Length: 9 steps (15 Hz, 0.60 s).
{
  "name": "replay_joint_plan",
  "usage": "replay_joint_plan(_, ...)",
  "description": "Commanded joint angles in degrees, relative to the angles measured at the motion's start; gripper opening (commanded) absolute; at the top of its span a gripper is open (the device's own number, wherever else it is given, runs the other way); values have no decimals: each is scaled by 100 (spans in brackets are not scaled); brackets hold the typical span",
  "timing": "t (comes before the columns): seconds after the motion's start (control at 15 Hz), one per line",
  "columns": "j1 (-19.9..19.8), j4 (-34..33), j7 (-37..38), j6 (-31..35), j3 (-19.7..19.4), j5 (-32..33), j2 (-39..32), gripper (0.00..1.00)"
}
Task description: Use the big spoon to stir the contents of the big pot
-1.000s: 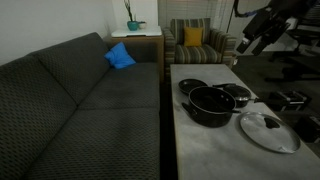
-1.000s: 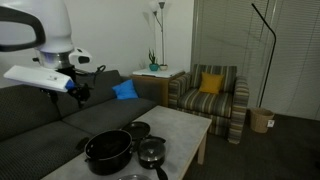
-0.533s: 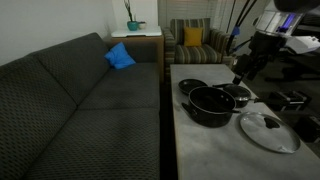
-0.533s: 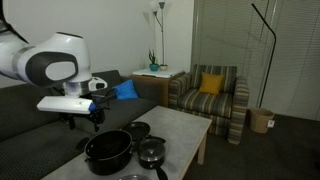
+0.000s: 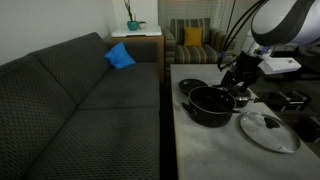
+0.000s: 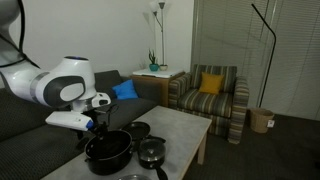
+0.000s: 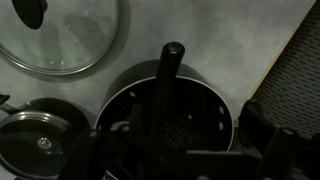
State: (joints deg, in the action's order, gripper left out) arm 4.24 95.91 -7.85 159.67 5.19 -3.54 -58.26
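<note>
Exterior views: the dark grey sofa (image 5: pixel 80 110) takes up most of the room, with the pale table (image 5: pixel 195 150) right next to it.
Arm: the white arm (image 6: pixel 60 85) bends down over the end of the table where the pots are.
Big pot: the big pot (image 5: pixel 207 115) is on the table, closest to the sofa-side edge in an exterior view (image 6: pixel 108 158). In the wrist view it's nearly dead centre (image 7: pixel 222 98), with something dark and grainy inside.
Glass lid: the glass lid (image 5: pixel 268 131) lies flat on the table beside the big pot and doesn't touch it. It's top left in the wrist view (image 7: pixel 70 35).
Small pot: the smaller pot (image 6: pixel 152 152) has its own lid on and sits just beside the big one, bottom left in the wrist view (image 7: pixel 35 140).
Spoon: the spoon (image 7: pixel 168 80) is black. It's resting in the big pot, and the handle end sticks out over the rim.
Gripper: the gripper (image 5: pixel 238 85) hangs low over the big pot's rim, also seen here (image 6: pixel 95 127).
Jaws: the wrist view is pretty dim, but the fingers (image 7: pixel 265 135) look spread wide either side of the spoon handle, not clamped on it.
</note>
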Motion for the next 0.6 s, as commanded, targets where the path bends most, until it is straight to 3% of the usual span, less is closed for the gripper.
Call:
replay_joint_plan(0.0, 86, -287, 417, 14, -173, 102, -357, 100)
replay_joint_plan(0.53, 93, -683, 648, -125, -216, 108, -890, 100)
